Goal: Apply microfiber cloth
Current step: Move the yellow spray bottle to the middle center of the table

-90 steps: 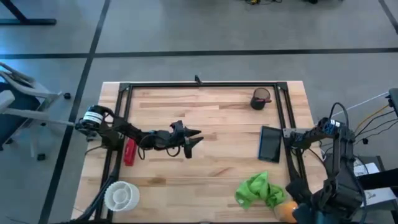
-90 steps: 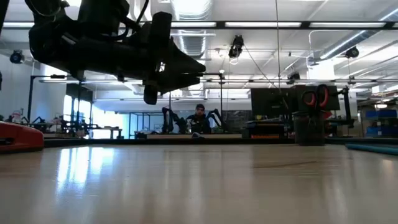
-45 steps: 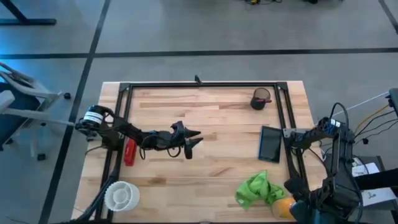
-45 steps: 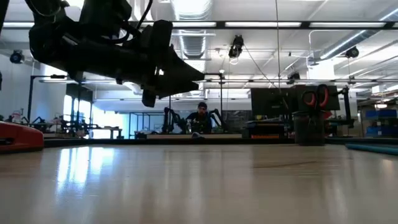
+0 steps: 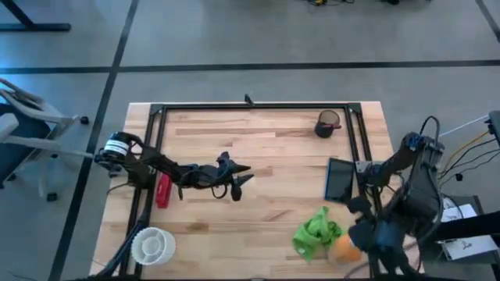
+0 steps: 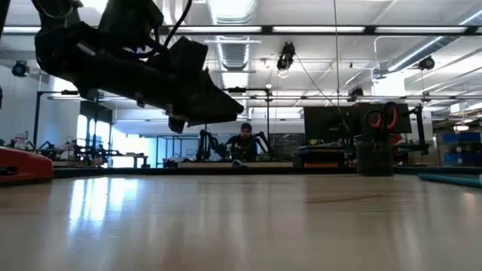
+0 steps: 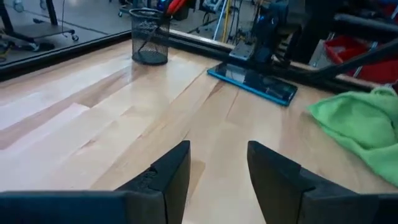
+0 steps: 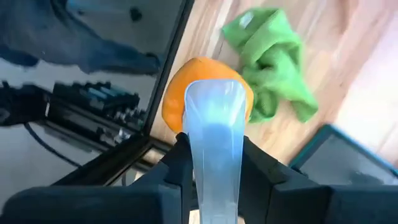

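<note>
The wooden table [image 5: 266, 148] is carrying everything, and there is one of each thing on it. The two arms are the biggest. The left gripper [image 7: 214, 171] is hanging over the middle of the table with its jaws a little apart and nothing in them. The right gripper [image 8: 214, 155] is hanging by the table's near right corner, and its jaws are squeezing the one orange spray bottle [image 8: 208, 118]. Next in size, the one green microfiber cloth [image 5: 315, 234] is lying crumpled on the table near the near edge, just beside that bottle, and nobody is holding it. One dark tablet [image 5: 339, 181] is lying flat by the right edge. One mesh cup [image 5: 326, 124] is standing near the far right corner. I think the spraying part is going on, so next a free gripper needs to reach the cloth, pinch it and rub the tablet.
</note>
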Tool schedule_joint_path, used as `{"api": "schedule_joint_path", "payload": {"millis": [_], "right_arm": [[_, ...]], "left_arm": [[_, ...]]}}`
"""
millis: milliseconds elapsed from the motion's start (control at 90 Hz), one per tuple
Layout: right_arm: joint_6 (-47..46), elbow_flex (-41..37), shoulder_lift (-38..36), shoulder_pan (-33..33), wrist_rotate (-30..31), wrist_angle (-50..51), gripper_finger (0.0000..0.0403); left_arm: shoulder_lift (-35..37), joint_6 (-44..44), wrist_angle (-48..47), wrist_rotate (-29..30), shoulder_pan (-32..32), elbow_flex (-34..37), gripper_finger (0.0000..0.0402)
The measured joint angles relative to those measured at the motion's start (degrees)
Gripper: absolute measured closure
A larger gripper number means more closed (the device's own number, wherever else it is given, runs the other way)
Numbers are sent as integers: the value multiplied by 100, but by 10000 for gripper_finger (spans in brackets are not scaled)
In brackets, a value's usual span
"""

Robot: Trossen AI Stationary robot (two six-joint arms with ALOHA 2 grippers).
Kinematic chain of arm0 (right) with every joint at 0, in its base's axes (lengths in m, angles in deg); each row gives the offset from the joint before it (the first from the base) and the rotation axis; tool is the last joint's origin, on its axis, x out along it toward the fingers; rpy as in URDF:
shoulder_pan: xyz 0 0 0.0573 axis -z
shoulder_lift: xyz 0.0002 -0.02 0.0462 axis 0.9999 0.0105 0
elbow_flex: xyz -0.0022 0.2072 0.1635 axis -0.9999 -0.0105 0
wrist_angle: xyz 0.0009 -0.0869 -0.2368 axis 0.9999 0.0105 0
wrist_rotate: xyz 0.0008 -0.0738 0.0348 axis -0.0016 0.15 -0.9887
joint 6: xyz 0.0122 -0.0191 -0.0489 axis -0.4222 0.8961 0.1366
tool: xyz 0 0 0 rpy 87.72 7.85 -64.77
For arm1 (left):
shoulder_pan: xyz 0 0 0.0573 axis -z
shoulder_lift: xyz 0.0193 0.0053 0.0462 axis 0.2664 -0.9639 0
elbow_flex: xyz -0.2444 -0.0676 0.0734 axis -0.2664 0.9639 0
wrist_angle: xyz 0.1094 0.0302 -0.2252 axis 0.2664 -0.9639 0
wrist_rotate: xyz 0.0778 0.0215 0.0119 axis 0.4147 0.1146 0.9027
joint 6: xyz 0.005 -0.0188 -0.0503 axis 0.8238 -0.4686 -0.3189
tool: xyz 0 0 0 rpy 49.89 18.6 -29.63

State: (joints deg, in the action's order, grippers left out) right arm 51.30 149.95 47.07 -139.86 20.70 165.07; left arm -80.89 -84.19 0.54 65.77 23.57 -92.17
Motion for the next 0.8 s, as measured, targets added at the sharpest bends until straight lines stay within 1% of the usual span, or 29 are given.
{"api": "schedule_joint_path", "payload": {"millis": [167, 344, 478, 589, 678, 800], "right_arm": [[491, 0, -363, 881, 541, 8, 337], [1459, 2, -534, 1975, 810, -5, 342], [2335, 6, -497, 2755, 1068, -1, 342], [3004, 7, -319, 3326, 1287, -28, 338], [3493, 7, -123, 3710, 1440, -85, 342], [4046, 7, 186, 4159, 1418, -331, 343]], "left_arm": [[346, -124, -1012, -2, -19, 0, 265], [890, -194, -1920, -3, -27, 2, 259], [1289, -176, -2335, -11, -34, 4, 252], [1550, -144, -2500, -31, -42, 4, 245], [1724, -61, -2484, -363, -103, -1, 238], [1857, 135, -2469, -1001, -212, -130, 226]]}}
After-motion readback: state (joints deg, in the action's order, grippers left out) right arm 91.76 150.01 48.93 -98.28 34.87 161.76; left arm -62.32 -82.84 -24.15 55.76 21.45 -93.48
